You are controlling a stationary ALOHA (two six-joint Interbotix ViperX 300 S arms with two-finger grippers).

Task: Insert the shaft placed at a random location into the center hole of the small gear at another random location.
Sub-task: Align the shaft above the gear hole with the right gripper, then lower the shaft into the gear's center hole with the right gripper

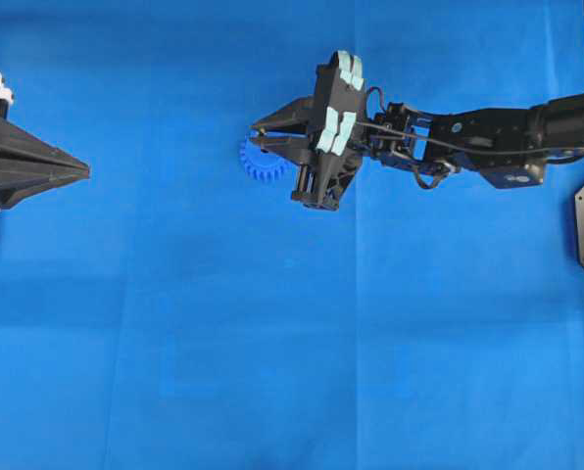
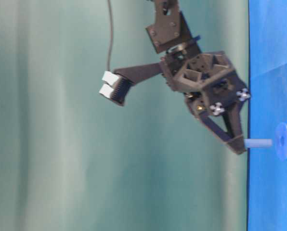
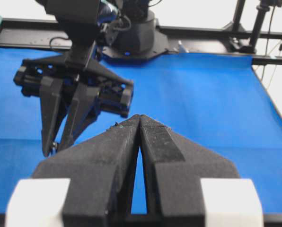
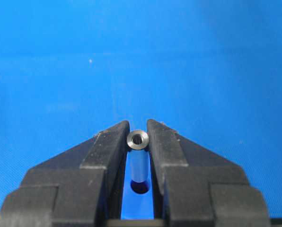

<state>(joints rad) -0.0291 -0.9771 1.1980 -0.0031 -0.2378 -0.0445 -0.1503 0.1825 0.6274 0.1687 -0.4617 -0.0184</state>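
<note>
A blue cloth covers the counter [image 1: 272, 343]. On it lies the small gear [image 1: 263, 163], partly hidden under the right pincer [image 1: 257, 134]. That pincer points mostly sideways above the gear and pinches the shaft [image 4: 137, 161] between its tips. In the table-level view the shaft runs from the tips toward the gear's hub, its far end still short of the center hole. The left pincer [image 1: 84, 171] sits well apart from the gear, its tips pressed together on nothing.
</note>
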